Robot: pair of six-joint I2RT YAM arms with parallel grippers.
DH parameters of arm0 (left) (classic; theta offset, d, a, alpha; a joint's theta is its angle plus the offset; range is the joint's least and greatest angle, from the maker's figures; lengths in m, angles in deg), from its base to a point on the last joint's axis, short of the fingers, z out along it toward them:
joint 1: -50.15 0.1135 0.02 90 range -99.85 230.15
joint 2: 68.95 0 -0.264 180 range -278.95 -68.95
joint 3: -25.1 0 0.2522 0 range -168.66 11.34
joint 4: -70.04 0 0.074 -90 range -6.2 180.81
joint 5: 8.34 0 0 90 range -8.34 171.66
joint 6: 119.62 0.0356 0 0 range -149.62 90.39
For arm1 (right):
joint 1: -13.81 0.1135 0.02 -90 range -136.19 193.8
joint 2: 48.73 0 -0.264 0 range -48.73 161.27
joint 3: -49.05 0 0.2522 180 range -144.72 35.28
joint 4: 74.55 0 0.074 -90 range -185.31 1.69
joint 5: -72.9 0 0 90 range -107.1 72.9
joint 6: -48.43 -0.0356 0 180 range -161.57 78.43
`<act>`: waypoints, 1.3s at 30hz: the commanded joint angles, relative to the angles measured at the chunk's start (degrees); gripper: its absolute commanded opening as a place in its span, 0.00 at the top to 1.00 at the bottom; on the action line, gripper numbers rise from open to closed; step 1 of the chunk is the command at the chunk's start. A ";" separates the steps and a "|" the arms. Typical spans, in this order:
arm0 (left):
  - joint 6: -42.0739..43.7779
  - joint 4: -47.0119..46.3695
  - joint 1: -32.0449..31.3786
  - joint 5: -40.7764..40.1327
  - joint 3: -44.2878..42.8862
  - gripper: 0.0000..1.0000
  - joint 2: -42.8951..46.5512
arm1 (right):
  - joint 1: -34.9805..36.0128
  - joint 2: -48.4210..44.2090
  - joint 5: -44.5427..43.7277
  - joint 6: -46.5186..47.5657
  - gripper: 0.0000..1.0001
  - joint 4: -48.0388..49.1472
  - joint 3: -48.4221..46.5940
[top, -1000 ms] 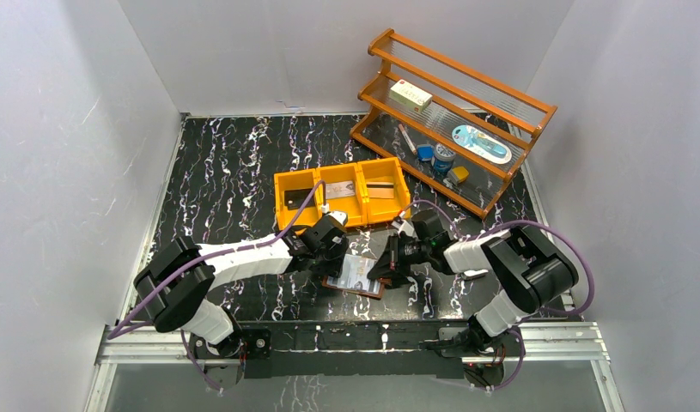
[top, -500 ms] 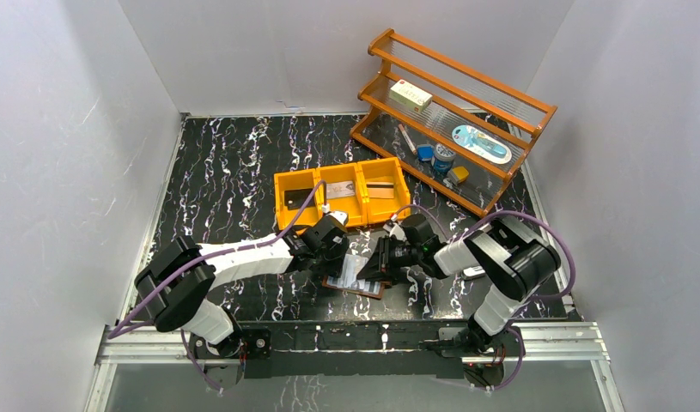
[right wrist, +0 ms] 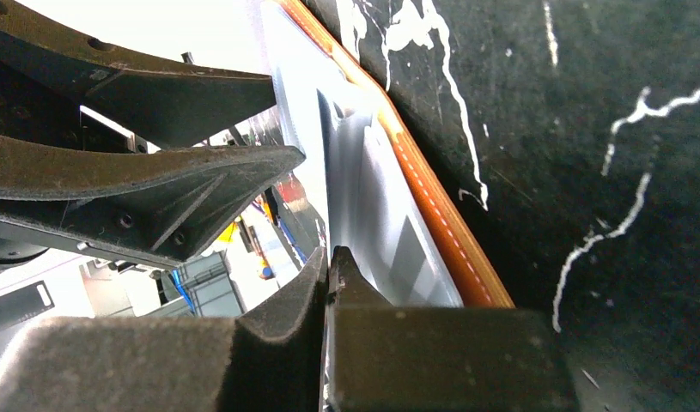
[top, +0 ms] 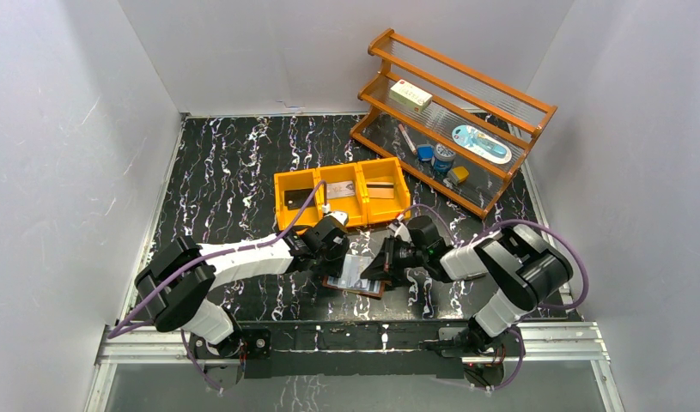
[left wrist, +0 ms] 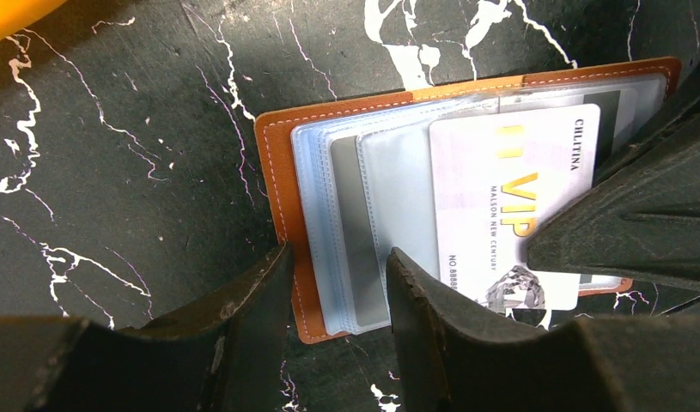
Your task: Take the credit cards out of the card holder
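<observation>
The brown card holder (top: pixel 363 289) lies open on the black marbled table, pale blue-clear sleeves (left wrist: pixel 329 206) up. A white credit card with gold "VIP" lettering (left wrist: pixel 509 197) sticks partly out of a sleeve. My right gripper (top: pixel 376 266) is shut on that card's edge (right wrist: pixel 329 257), next to the holder's brown rim (right wrist: pixel 432 215). My left gripper (left wrist: pixel 337 275) is open. It straddles the holder's left edge (left wrist: pixel 282 172), one finger on the table and the other on the sleeves. In the top view it (top: pixel 333 256) sits at the holder's left side.
An orange three-compartment bin (top: pixel 337 167) stands just behind the holder, with a dark card (top: pixel 296 199), a pale card (top: pixel 337 190) and a tan card (top: pixel 380 189) in it. A wooden rack (top: pixel 501 94) with small items stands at the back right.
My right gripper moved left over the card holder, then drew slightly back to the right. The left arm has stayed in place on the holder.
</observation>
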 commanded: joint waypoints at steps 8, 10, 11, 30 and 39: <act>0.47 6.65 -0.52 -2.20 0.86 0.59 0.68 | -2.18 -9.52 -6.17 5.12 0.99 -14.61 -0.91; 0.37 7.15 -0.52 -2.60 0.52 0.59 1.95 | -2.44 -12.76 -7.95 6.60 0.99 -19.94 -2.16; 0.25 7.44 -0.51 -2.89 0.34 0.58 2.52 | -2.59 -14.13 -8.67 7.34 0.99 -22.15 -2.71; -0.72 15.17 4.83 -10.84 -1.37 0.29 14.88 | -3.02 -25.14 -19.22 21.85 1.00 -39.99 -18.08; 2.77 18.32 21.05 -1.54 -1.53 0.10 22.97 | -1.89 -15.39 -27.48 32.84 1.00 -44.85 -33.99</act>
